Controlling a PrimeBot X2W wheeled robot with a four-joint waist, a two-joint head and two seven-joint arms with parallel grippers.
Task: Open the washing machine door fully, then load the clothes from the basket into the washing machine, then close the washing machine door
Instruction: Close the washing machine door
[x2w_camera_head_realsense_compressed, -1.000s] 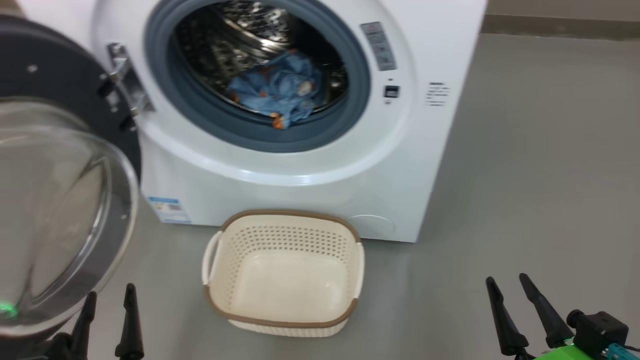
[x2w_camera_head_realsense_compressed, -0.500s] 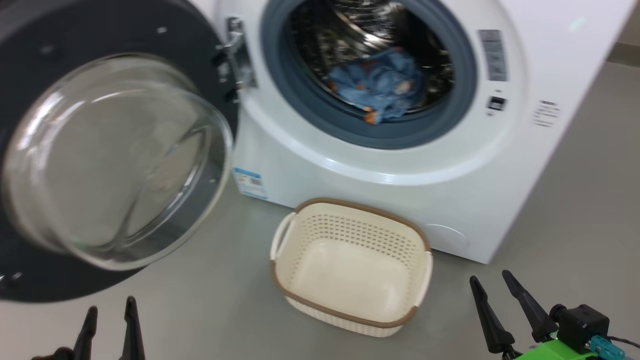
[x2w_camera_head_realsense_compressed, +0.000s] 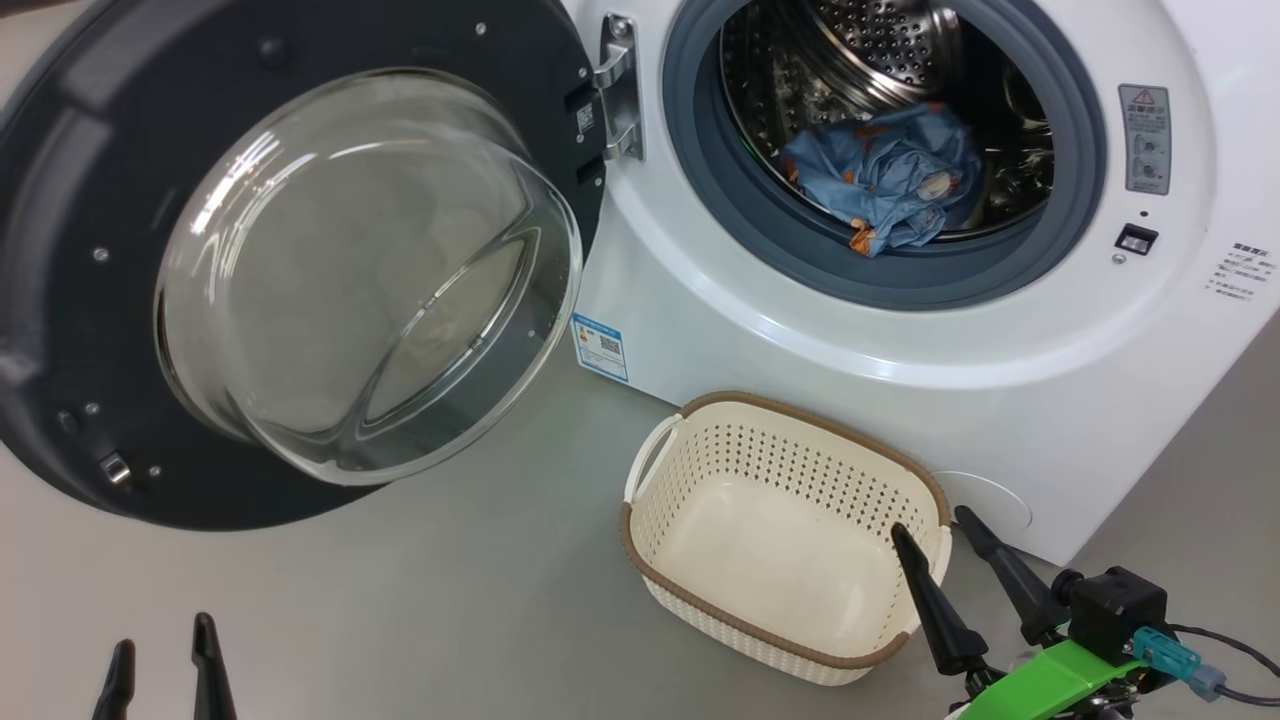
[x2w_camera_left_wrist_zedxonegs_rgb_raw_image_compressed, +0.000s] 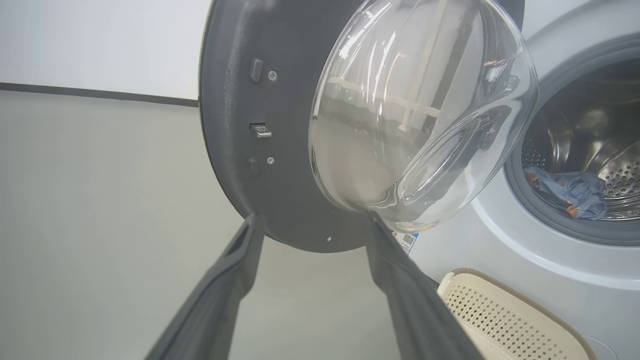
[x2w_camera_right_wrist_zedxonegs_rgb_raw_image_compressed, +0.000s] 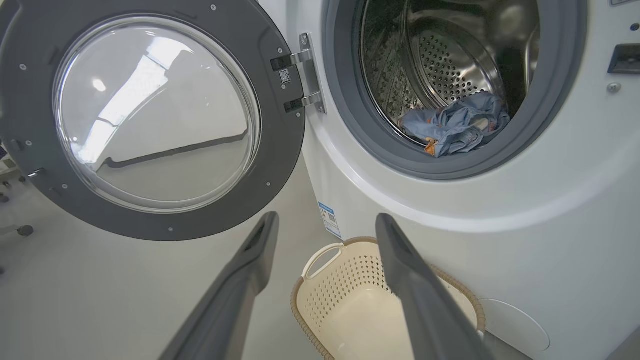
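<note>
The washing machine (x2w_camera_head_realsense_compressed: 800, 330) stands on a grey floor (x2w_camera_head_realsense_compressed: 450, 600) with its door (x2w_camera_head_realsense_compressed: 60, 300) swung wide open to the robot's left, hanging from a metal hinge (x2w_camera_head_realsense_compressed: 618, 90). The door's inner side faces outward, and its clear glass bowl bulges from the dark rim. The clothes (x2w_camera_head_realsense_compressed: 885, 175), a crumpled blue bundle with small orange marks, lie inside the steel drum (x2w_camera_head_realsense_compressed: 870, 50) at its lower front, just behind the grey rubber seal (x2w_camera_head_realsense_compressed: 720, 190). The basket (x2w_camera_head_realsense_compressed: 780, 430) sits on the floor just in front of the machine, below the opening, with nothing in it. A small blue sticker (x2w_camera_head_realsense_compressed: 600, 347) shows on the machine's front, between the door and the basket.

The left gripper (x2w_camera_head_realsense_compressed: 163, 633) hangs low at the left, below the open door and apart from it. Its jaws are spread and hold nothing. The right gripper (x2w_camera_head_realsense_compressed: 930, 520) hangs over the right end of the basket, its fingers pointing toward the machine. Its jaws are also spread wide and hold nothing.
</note>
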